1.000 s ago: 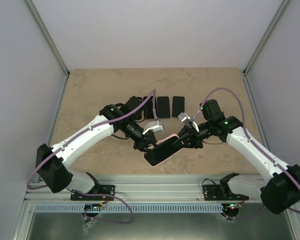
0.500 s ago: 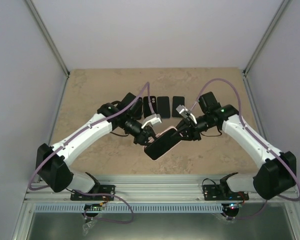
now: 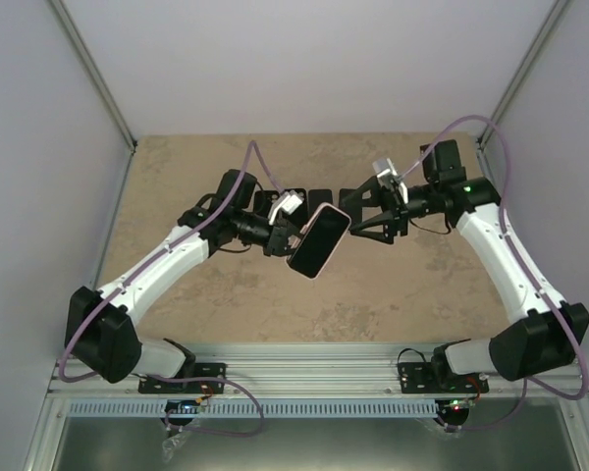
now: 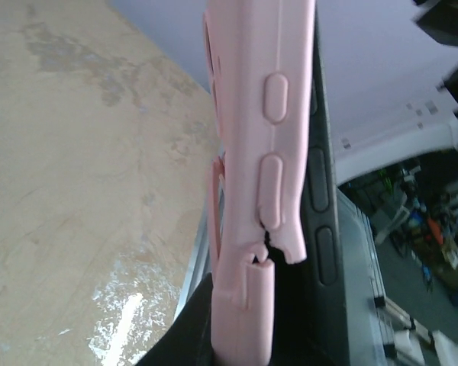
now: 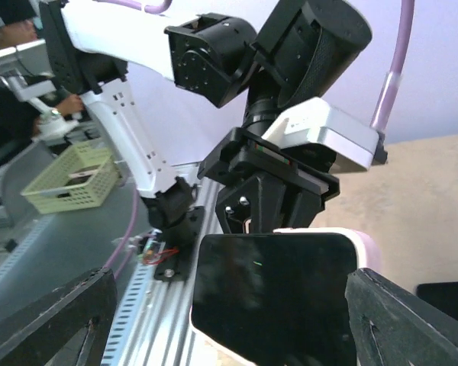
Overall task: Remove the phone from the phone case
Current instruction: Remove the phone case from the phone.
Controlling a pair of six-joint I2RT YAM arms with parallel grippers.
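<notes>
The phone (image 3: 317,243), partly seated in its pink phone case (image 4: 252,152), was held raised above the surface (image 3: 177,177) by the left gripper (image 3: 289,234), whose jaws were clamped tight on the lower end. The case's edge was seen pulled off the phone's dark side. The right gripper (image 3: 355,216) was spread wide near the upper end, with nothing gripped.

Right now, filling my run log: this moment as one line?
left gripper: shut on pink phone case | right gripper: open near phone | phone: not yet out
</notes>
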